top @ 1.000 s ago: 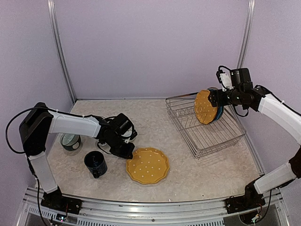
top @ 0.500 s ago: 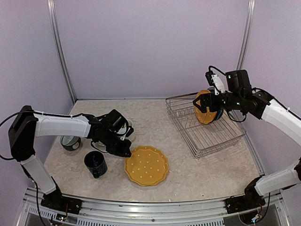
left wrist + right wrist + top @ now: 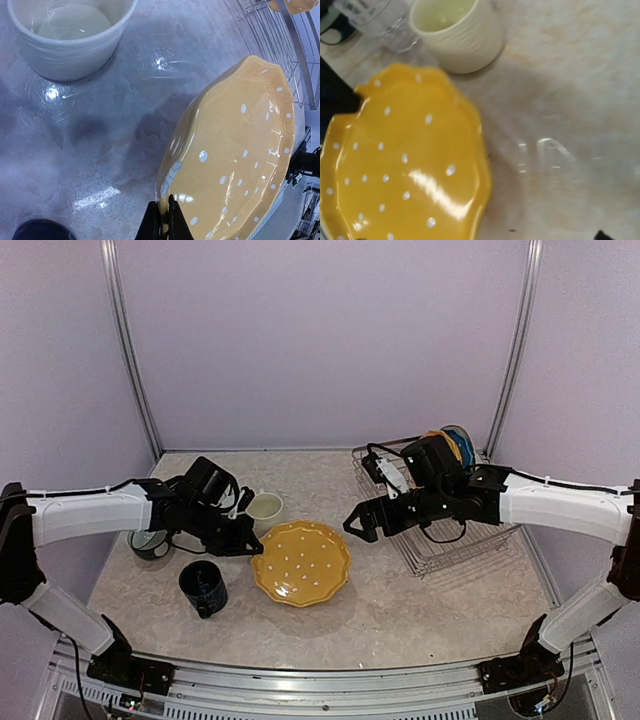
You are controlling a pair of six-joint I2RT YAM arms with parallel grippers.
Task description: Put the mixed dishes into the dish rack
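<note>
A yellow scalloped plate with white dots (image 3: pixel 300 562) (image 3: pixel 235 150) (image 3: pixel 400 165) is tipped up off the table, my left gripper (image 3: pixel 248 543) (image 3: pixel 163 220) shut on its left rim. My right gripper (image 3: pixel 362 528) hangs open just right of that plate, touching nothing. The silver wire dish rack (image 3: pixel 455 535) (image 3: pixel 295 55) stands at the back right. In it, another yellow plate (image 3: pixel 446 445) stands on edge with a blue plate (image 3: pixel 463 438) behind it. A cream mug (image 3: pixel 265 507) (image 3: pixel 70 35) (image 3: pixel 457 30) and a clear glass (image 3: pixel 375 17) stand behind the held plate.
A dark blue mug (image 3: pixel 203 587) sits near the front left, and a grey-teal cup (image 3: pixel 150 540) stands further left beside my left arm. My right arm stretches across in front of the rack. Purple walls close the table at the back and sides.
My right gripper let go of the yellow plate in the rack, opened wider and swung down left toward the table's middle. My left gripper tipped the other yellow plate up and drew it slightly left.
</note>
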